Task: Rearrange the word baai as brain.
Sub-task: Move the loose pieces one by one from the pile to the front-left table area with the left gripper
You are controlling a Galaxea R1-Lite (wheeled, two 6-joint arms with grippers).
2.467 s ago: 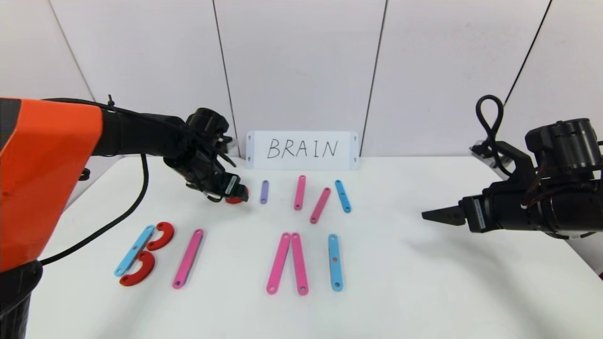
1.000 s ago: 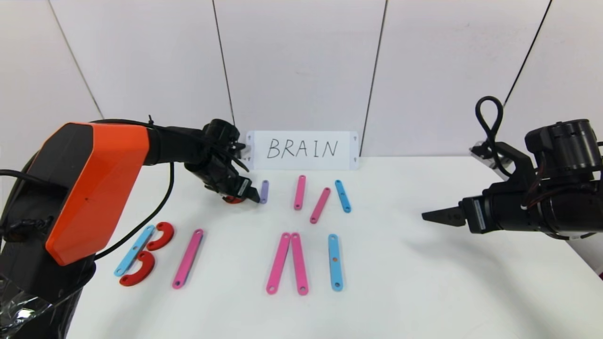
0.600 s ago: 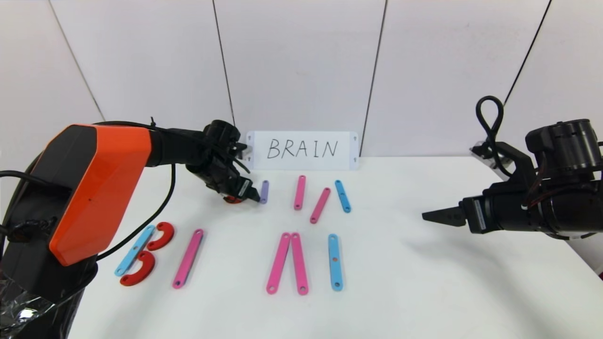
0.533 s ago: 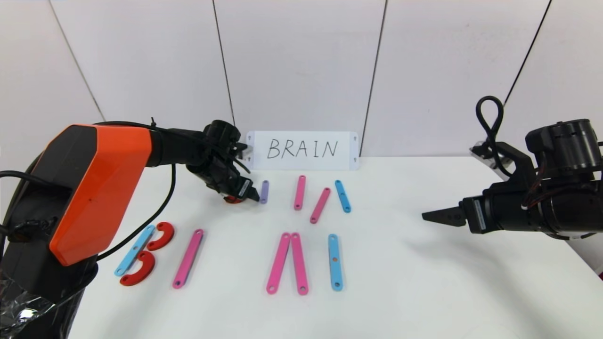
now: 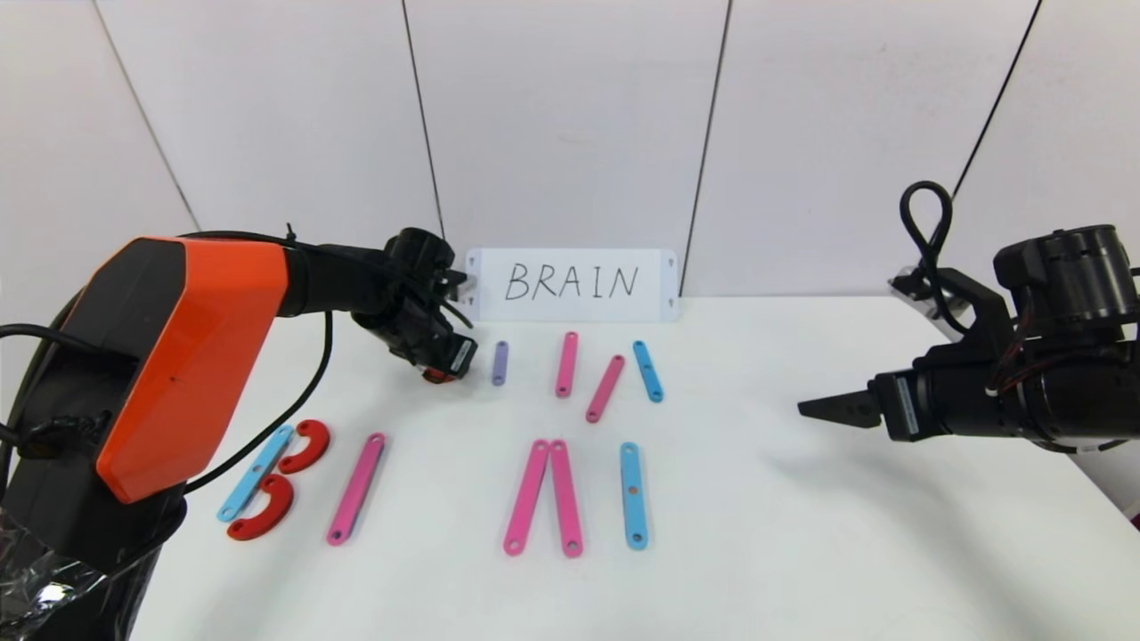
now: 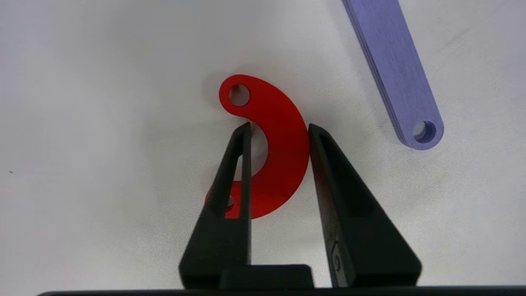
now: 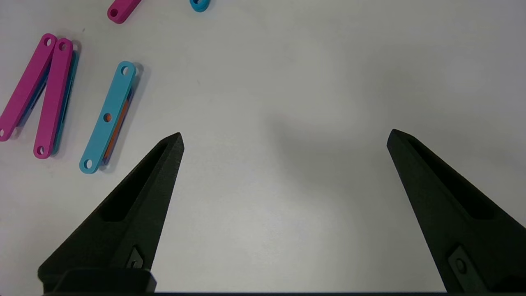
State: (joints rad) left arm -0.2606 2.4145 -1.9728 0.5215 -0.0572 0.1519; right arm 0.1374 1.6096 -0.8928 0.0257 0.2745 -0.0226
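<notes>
- Left hand [image 6: 279,127] is at the back of the bench [image 5: 802,534], its fingers pinching the red curve [image 6: 275,156] that lies flat there.
- Purple strip [image 6: 394,70] lies just beside the curve, at its 3 o'clock, not touching.
- Right hand [image 7: 283,137] hangs over the bench's right side, fingers spread wide.

On the table [image 5: 802,534], the card [image 5: 571,284] stands at the back against the wall. Before it lies a row of short strips [image 5: 606,387] — a curve [image 6: 275,156] at its left end. Nearer sits the word baai [image 5: 356,488] — its B leftmost.
</notes>
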